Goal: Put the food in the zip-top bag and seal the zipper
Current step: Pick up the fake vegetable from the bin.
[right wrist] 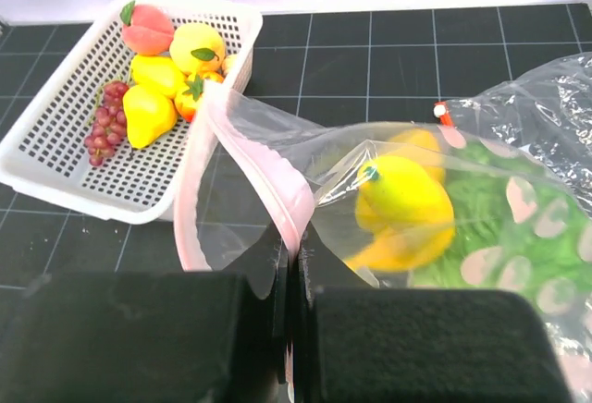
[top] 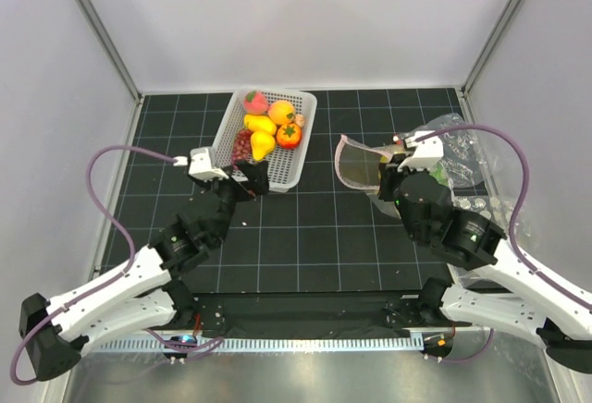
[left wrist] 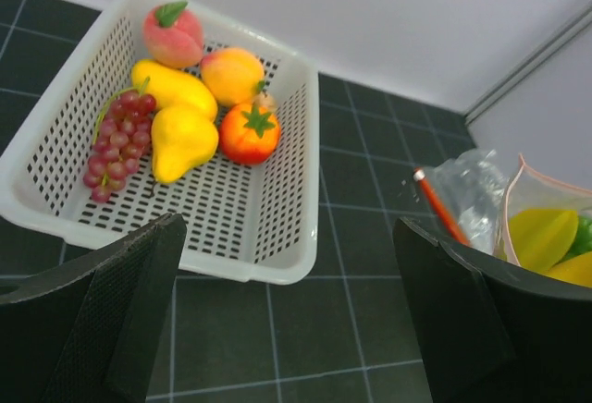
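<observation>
My right claw (right wrist: 294,278) clamps the zipper (right wrist: 268,167) of the zip-top bag (right wrist: 518,264) at right; I'd hold that mouth wide. My left claw (left wrist: 289,283), spread empty, should squarely straddle one food (left wrist: 180,140) piece in the basket (left wrist: 289,144).

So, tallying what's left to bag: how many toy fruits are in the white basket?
6: peach in the far corner, yellow-orange fruit beside it, two yellow fruits in the middle, grapes left, orange-red fruit right; something small peeks behind it.
</observation>
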Tool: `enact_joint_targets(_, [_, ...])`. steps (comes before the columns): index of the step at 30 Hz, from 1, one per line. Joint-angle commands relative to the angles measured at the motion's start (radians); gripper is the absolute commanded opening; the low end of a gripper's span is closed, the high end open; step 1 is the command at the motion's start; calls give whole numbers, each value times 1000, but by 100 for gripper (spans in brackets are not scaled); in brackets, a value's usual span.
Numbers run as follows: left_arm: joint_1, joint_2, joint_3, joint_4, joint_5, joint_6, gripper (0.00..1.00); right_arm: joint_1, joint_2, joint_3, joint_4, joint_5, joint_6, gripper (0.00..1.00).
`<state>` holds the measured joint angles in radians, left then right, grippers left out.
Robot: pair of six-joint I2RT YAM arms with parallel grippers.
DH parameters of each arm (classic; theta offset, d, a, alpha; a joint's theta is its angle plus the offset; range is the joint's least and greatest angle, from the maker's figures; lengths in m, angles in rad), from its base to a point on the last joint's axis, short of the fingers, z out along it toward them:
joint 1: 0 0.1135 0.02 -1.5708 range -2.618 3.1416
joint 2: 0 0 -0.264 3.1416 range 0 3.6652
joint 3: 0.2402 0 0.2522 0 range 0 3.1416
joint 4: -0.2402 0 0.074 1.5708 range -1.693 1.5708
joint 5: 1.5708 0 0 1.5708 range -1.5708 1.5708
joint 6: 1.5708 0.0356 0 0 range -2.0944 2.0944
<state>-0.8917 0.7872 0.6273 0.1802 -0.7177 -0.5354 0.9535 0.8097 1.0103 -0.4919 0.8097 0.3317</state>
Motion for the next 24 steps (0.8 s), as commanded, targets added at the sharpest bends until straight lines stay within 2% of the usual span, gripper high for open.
enact_joint_targets(1, [4,49,77,-107,19,38,100,1,52,-36,93,-10,7,1])
enact_joint_targets(4, [5,86,77,-113,0,60,100,1,80,-96,145,-32,18,1])
enact_joint_targets(6, [11,105,69,-102,1,127,100,1,89,-104,157,-9,26,1])
enact_joint_targets(8, [13,133,81,-105,-67,166,100,1,97,-114,174,3,27,1])
enact_joint_targets(12, [25,326,216,-177,-121,216,100,1,74,-150,228,8,24,1])
enact_joint_targets(14, [66,413,382,-372,-22,181,100,1,57,-165,239,3,23,1])
enact_joint_targets(16, [77,547,515,-445,11,163,97,1,28,-179,251,-10,20,1])
enact_joint_targets(19, [97,676,606,-455,17,179,97,-1,-10,-205,277,-15,15,1])
enact_joint_targets(24, [230,840,774,-495,202,105,97,-1,-23,-210,282,-17,18,1])
